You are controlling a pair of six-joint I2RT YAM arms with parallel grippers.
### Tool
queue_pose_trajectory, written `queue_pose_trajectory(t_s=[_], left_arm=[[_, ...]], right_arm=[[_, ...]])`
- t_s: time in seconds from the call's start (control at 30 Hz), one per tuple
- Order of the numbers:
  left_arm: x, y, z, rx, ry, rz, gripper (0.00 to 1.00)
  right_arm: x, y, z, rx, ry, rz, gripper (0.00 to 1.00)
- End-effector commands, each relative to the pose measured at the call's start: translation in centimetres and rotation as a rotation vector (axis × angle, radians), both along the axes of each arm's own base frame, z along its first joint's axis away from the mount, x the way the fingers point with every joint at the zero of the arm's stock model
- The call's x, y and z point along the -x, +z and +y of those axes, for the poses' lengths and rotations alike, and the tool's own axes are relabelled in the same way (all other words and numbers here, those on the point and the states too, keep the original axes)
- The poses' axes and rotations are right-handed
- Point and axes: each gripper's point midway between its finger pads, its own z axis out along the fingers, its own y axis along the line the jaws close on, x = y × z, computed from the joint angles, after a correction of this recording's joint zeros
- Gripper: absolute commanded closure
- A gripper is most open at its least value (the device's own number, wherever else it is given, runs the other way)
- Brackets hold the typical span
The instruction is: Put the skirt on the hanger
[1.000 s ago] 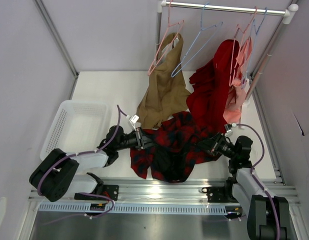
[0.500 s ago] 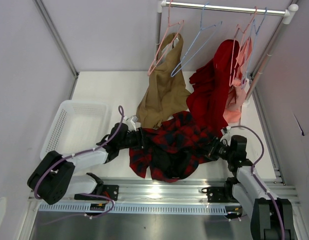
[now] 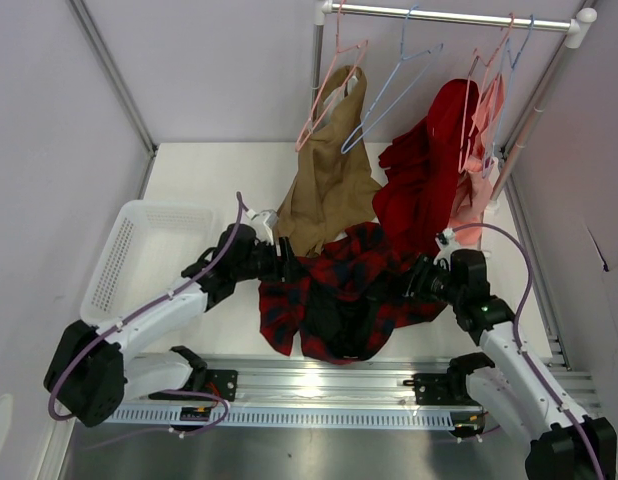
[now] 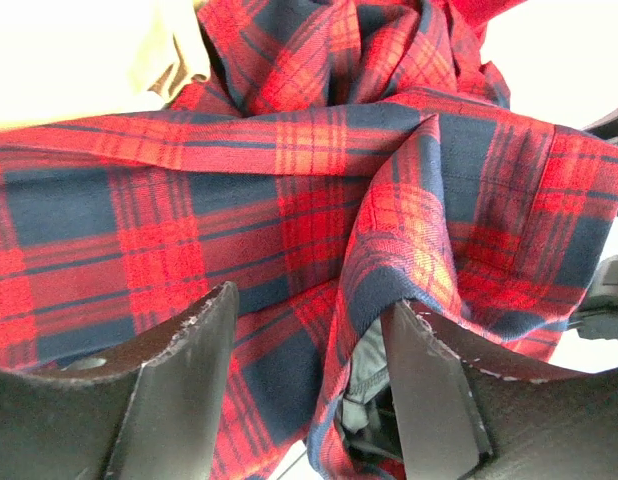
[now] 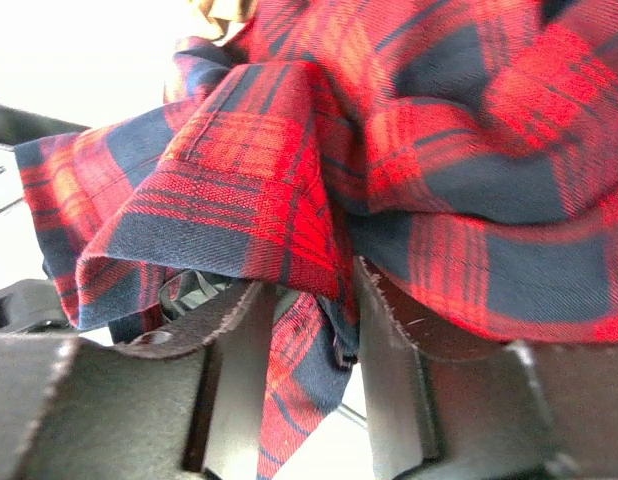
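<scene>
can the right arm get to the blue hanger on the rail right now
Probably not yet: the right gripper is still letting go of the skirt, and the red garment hangs between it and the hanger.

A white plastic mesh basket (image 3: 120, 232) sits at the left. Farther back, a tan cloth garment (image 3: 324, 190) and a bright red cloth garment (image 3: 429, 185) hang beside pink wire hangers (image 3: 327, 95).

Soft woven plaid skirt (image 3: 339, 285), thin wire hanger (image 3: 389, 100)

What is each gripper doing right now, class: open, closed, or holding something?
Left gripper: open, letting go of a fold of the skirt.
Right gripper: open, letting go of the skirt's opposite side.
</scene>
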Motion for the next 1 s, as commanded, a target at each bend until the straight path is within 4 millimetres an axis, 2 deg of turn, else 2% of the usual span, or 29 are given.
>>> queue_pose_trajectory(t_s=[0.0,0.2,0.3,0.47,0.63,0.73,0.83,0.97], left_arm=[[-0.3,1.6,1.4,-0.077,0.011,-0.049,0.36],[-0.1,2.4,2.5,-0.123,0.019,-0.081,0.35],[0.1,3.3,2.4,-0.113,0.006,-0.101,0.35],[0.4,5.2,1.6,-0.074,-0.049,-0.128,0.34],[0.4,6.5,1.0,-0.049,-0.072,-0.139,0.35],[0.3,6.8,1.1,-0.055,-0.068,-0.147,0.35],[0.3,6.9,1.3,-0.067,-0.064,-0.151,0.35],[0.3,8.1,1.5,-0.066,-0.058,-0.174,0.35]], right_arm=[[-0.3,0.9,-0.9,0.061,-0.037,-0.014,0.56],[0.0,1.8,-1.3,0.084,-0.05,-0.019,0.47],[0.1,2.7,-1.3,0.087,-0.052,-0.036,0.4],[0.4,4.4,-1.3,0.089,-0.05,-0.054,0.34],[0.4,6.4,-1.4,0.095,-0.052,-0.085,0.32],[0.5,6.9,-1.6,0.105,-0.06,-0.087,0.31],[0.7,8.2,-1.3,0.095,-0.046,-0.109,0.31],[0.6,11.6,0.1,0.052,-0.004,-0.159,0.32]])
